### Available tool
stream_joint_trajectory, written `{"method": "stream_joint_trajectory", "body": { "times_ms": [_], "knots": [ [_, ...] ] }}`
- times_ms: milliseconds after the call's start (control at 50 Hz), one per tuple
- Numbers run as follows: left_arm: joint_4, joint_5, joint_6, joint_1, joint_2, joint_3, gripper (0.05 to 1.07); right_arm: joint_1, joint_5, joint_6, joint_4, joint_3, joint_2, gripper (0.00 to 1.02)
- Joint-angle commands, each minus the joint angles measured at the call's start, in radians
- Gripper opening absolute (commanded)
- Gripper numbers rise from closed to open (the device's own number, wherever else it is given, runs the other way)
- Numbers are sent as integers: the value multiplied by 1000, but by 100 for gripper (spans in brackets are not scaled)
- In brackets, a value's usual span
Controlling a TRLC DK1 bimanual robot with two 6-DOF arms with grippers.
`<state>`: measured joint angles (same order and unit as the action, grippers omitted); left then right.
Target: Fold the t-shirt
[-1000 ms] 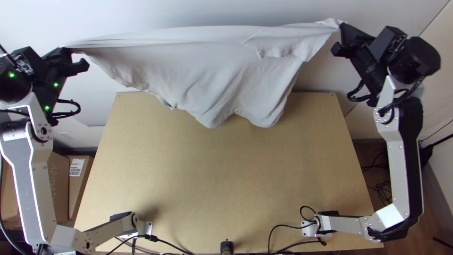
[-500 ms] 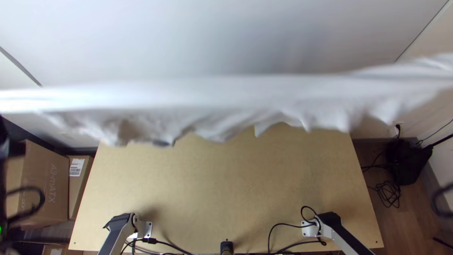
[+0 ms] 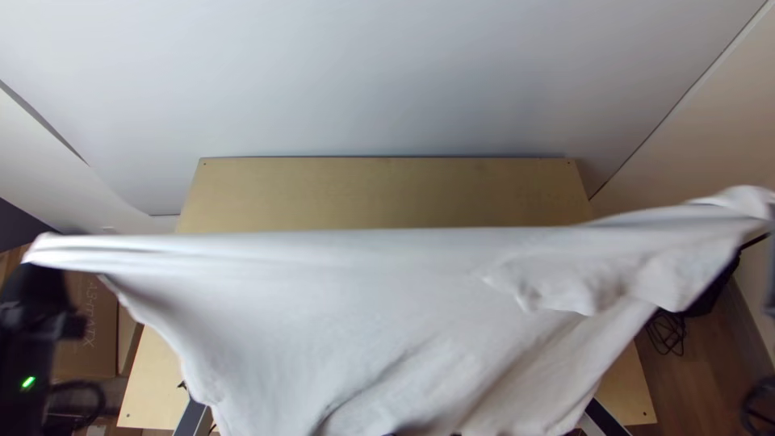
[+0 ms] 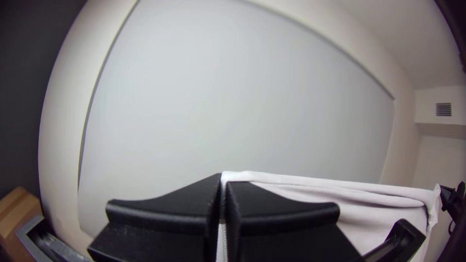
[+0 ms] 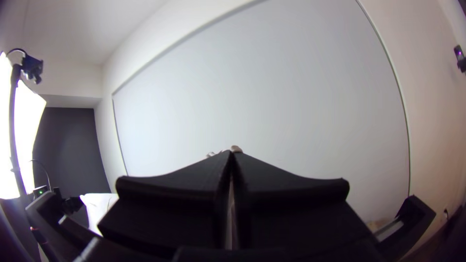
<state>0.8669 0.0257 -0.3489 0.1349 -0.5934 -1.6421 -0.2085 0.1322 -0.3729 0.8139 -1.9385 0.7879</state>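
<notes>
T-shirt (image 3: 363,307), 1 pc., hung betw. my L gripper (image 4: 224,182) & R gripper (image 5: 232,153), both clamped on it; overpull risked slip.

Plain white tee over tan, pretty neutral palette tbh
T-shirt (image 3: 323,315) is solid white with soft grey shading, table (image 3: 387,190) is yellowish tan, left gripper (image 3: 48,282) is matte black, the little light (image 3: 28,382) glows bright green, wall panel (image 4: 233,97) is pale grey, and the vent (image 4: 443,109) has dark stripes.
</notes>
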Motion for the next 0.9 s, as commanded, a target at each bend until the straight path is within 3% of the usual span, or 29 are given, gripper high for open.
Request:
{"method": "stream_joint_trajectory", "body": {
  "times_ms": [0,100,220,400,620,880],
  "knots": [
    [6,-10,-38,-38,38,220,8,-3,-16,-67,-36,234,-45,2],
    [-35,40,-50,-64,92,492,8,-81,-16,-78,-102,549,-104,2],
    [-120,88,-35,-55,99,762,8,-143,-14,-150,-206,852,-115,2],
    [-324,125,30,-21,-28,990,8,-147,10,-213,-446,1152,-12,2],
    [-540,140,67,11,-362,987,8,-109,10,-247,-595,1145,338,2],
    [-629,138,88,42,-792,757,8,-69,10,-192,-700,949,680,2]
  ]
}}
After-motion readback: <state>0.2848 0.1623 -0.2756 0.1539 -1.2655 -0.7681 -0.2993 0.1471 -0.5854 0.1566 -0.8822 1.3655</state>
